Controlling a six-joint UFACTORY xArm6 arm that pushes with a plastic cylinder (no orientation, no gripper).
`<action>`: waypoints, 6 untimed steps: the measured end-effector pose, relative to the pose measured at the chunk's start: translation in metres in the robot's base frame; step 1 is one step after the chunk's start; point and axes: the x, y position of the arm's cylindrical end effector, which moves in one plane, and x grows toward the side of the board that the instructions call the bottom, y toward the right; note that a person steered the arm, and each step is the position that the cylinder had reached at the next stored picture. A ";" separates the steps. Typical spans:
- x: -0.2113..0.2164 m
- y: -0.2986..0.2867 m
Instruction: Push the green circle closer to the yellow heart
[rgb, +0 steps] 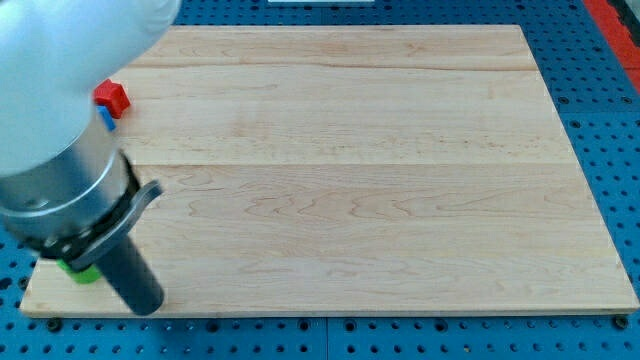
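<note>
Lab bench — blue pegboard (600, 120), wooden board (380, 180).

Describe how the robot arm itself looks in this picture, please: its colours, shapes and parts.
The arm has a large white, rounded shell at the view's top left, blurred by closeness. Below it sits a grey metallic cylinder, then a black bracket with a small protruding tab. From this a thick, straight dark rod extends down to my tip, near the board's bottom-left corner. No cables or markings are visible.

Green block (80, 271) and blue block (107, 122) mostly arm-hidden.

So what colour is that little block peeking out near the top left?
Red block, seen in the camera view.
</note>
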 end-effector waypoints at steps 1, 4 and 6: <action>-0.013 -0.015; -0.008 -0.039; -0.002 -0.075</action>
